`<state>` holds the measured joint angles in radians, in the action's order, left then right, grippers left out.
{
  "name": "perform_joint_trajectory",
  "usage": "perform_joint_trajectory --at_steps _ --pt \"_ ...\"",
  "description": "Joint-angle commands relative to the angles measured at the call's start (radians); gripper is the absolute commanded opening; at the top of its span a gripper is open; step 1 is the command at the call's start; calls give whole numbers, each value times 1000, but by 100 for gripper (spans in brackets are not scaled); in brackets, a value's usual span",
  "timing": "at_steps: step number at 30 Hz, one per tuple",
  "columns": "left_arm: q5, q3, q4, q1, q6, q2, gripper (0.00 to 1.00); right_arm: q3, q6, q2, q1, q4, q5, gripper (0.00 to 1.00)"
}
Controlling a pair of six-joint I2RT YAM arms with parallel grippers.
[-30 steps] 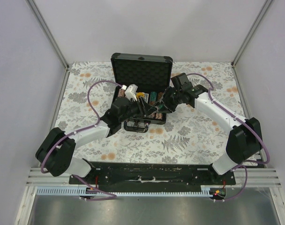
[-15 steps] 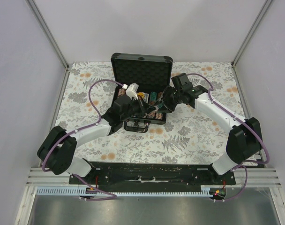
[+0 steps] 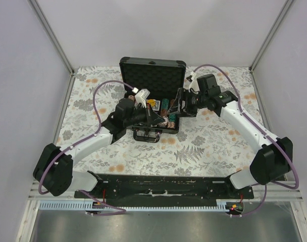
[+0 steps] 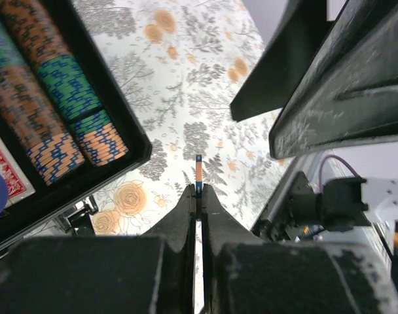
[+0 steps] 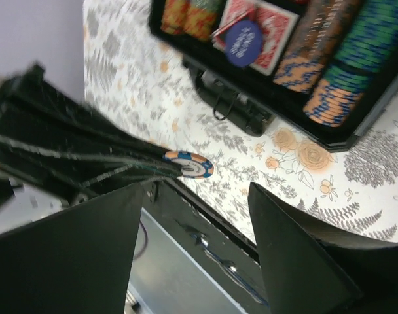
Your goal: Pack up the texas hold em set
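Observation:
The black case [image 3: 152, 75] of the texas hold em set stands open at mid-table, lid up. Rows of striped poker chips [image 4: 68, 98] and a red card deck [image 5: 271, 26] lie inside, with a blue round button [image 5: 243, 40] on the deck. My left gripper [image 4: 198, 193] is shut on one orange-and-blue chip [image 4: 198, 171], held edge-on above the tablecloth just off the case's near right corner. In the right wrist view that same chip [image 5: 189, 164] sticks out from the left gripper's fingers [image 5: 120, 170]. My right gripper [image 5: 198, 190] is open beside it, holding nothing.
The case's handle and latches [image 5: 232, 108] face the near edge. A flowered cloth [image 3: 204, 146] covers the table. Grey walls and metal posts [image 3: 52, 40] close in the sides and back. The arm bases sit on a black rail [image 3: 163, 186] at the near edge.
My left gripper has shut on the chip and risen slightly. My right gripper has opened and drawn back to the right.

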<state>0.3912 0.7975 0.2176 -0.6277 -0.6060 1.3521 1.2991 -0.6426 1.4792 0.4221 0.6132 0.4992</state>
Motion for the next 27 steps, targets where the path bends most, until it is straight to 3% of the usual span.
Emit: perform_joint_trajectory --at_steps 1,5,8,12,16,24,27 --pt "269 74 -30 49 68 -57 2 -18 317 -42 4 -33 287 70" --pt "415 114 -32 59 35 -59 2 -55 282 -65 10 -154 401 54" --pt "454 127 -20 59 14 -60 2 -96 233 -97 17 -259 435 49" --pt "489 135 19 62 -21 -64 2 -115 233 -114 17 -276 467 41" --pt "502 137 43 72 -43 -67 2 -127 215 -128 15 -279 515 21" --pt "512 124 58 95 -52 -70 2 -139 208 -135 15 -282 598 25" --pt "514 126 60 97 -54 -73 2 -139 210 -134 15 -282 596 16"
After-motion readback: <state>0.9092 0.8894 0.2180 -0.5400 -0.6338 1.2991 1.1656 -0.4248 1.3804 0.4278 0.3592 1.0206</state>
